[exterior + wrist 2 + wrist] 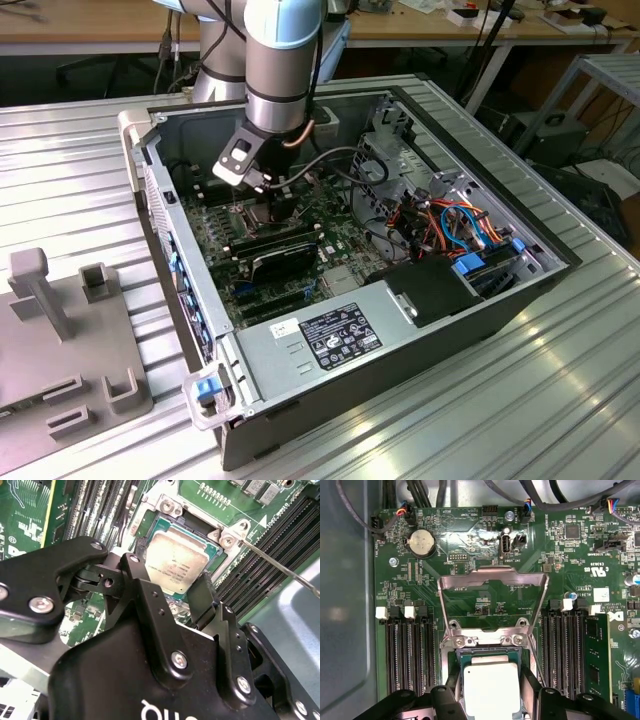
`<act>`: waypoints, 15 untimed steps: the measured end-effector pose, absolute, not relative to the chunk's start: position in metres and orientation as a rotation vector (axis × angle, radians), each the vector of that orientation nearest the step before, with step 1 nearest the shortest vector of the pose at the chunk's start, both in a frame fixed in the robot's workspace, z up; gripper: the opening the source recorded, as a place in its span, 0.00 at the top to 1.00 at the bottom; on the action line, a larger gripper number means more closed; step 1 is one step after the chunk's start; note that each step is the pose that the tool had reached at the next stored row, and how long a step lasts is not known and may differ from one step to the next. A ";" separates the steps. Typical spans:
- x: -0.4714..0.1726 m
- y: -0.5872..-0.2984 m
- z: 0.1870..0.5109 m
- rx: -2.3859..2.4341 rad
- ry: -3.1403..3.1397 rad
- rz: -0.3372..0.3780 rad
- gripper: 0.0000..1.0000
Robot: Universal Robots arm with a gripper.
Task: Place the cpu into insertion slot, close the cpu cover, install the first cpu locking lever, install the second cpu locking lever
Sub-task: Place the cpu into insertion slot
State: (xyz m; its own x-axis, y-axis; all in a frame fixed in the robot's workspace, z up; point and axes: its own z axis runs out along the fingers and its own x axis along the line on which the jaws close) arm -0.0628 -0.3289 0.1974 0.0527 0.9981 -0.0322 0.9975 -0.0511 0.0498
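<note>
Gripper (170, 580) pinches the cpu (181, 560) by opposite edges, over the insertion slot (167, 507); likely light, rigid, fragile: edges only.

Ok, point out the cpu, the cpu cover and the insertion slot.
cpu (491, 689), first wrist view, metal top.
cpu cover (492, 573), first wrist view, open frame's bar.
insertion slot (192, 524), second wrist view, dark edge.

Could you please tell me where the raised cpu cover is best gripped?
Probably by the free crossbar of the cpu cover, the edge opposite its hinge near the cpu. The frame stands tilted up with an open window, so come from above that bar and pinch its thin plate.
</note>
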 end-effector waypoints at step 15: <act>-0.061 -0.329 0.198 2.309 2.044 0.014 0.43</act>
